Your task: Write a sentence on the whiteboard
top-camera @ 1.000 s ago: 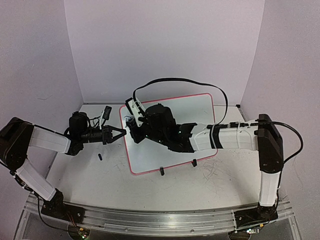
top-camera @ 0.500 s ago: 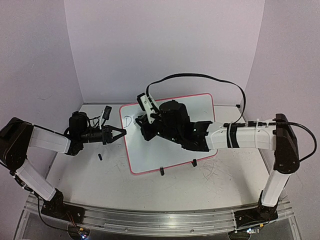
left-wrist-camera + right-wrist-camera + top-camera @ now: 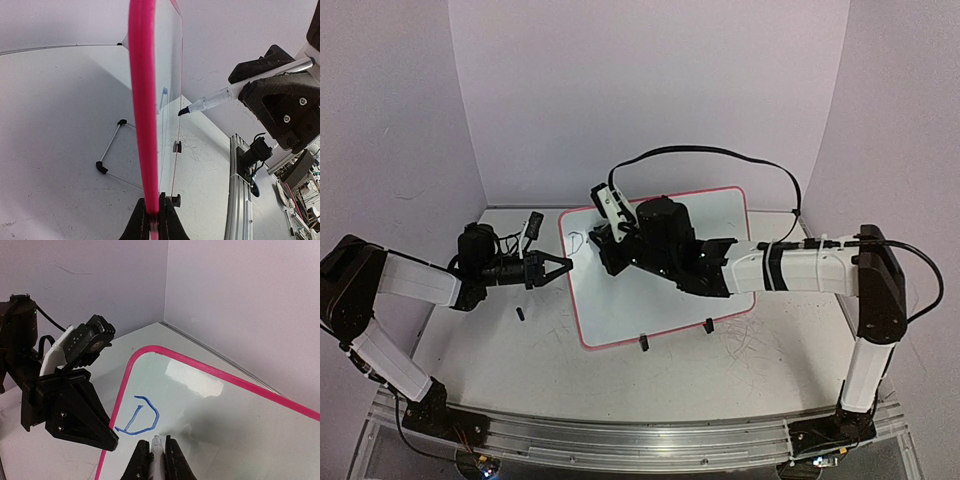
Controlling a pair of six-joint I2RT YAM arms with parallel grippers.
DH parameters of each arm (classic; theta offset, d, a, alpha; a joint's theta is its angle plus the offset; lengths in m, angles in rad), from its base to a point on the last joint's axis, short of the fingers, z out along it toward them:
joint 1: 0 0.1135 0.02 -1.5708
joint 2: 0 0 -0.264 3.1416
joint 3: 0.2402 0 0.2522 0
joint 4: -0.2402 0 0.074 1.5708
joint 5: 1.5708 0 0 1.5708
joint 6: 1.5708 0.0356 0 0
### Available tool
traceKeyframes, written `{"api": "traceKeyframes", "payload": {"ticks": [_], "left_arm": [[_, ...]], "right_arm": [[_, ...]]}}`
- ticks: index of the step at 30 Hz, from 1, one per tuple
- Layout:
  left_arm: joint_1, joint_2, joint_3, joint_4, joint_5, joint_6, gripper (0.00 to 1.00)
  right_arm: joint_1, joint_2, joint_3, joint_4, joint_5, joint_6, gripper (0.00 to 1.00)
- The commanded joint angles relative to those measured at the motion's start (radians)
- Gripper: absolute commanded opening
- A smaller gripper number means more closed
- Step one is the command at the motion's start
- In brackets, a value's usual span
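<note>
The whiteboard (image 3: 630, 310), white with a pink-red rim, stands tilted on two black clip feet (image 3: 644, 343). My left gripper (image 3: 563, 267) is shut on its left rim; the left wrist view shows the rim (image 3: 144, 100) edge-on between my jaws (image 3: 155, 220). My right gripper (image 3: 605, 240) is shut on a white marker (image 3: 611, 202) over the board's upper left. The marker tip (image 3: 184, 112) is at the board's face; I cannot tell if it touches. A blue letter D (image 3: 141, 417) sits on the board (image 3: 225, 410) just left of my right gripper (image 3: 156, 452).
A small dark cap (image 3: 521, 314) lies on the scuffed tabletop left of the board. A wire stand (image 3: 112, 150) props the board from behind. A black cable (image 3: 720, 155) loops over the right arm. Walls close in behind and at both sides.
My right gripper moved right off the board's upper-left corner, uncovering the blue D, then eased slightly back left. My left gripper has not moved.
</note>
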Motion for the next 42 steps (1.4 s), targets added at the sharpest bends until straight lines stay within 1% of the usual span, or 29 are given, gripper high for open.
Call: {"api": "traceKeyframes", "payload": {"ticks": [1,9,20,35,42], "left_arm": [[-0.007,-0.008,0.036,0.002,-0.010,0.065,0.00],[-0.007,-0.020,0.029,0.000,-0.014,0.068,0.00],[-0.007,-0.020,0.031,-0.004,-0.014,0.068,0.00],[-0.007,-0.016,0.036,-0.008,-0.012,0.066,0.00],[-0.007,-0.017,0.036,-0.009,-0.012,0.066,0.00]], "right_arm": [[0.004,0.008,0.049,0.039,-0.012,-0.013,0.00],[0.003,0.037,0.075,0.039,0.025,-0.013,0.00],[0.004,0.032,0.060,0.023,0.080,-0.007,0.00],[0.014,0.000,-0.021,0.011,0.067,0.034,0.00],[0.016,0.014,-0.007,0.017,0.089,0.035,0.00]]}}
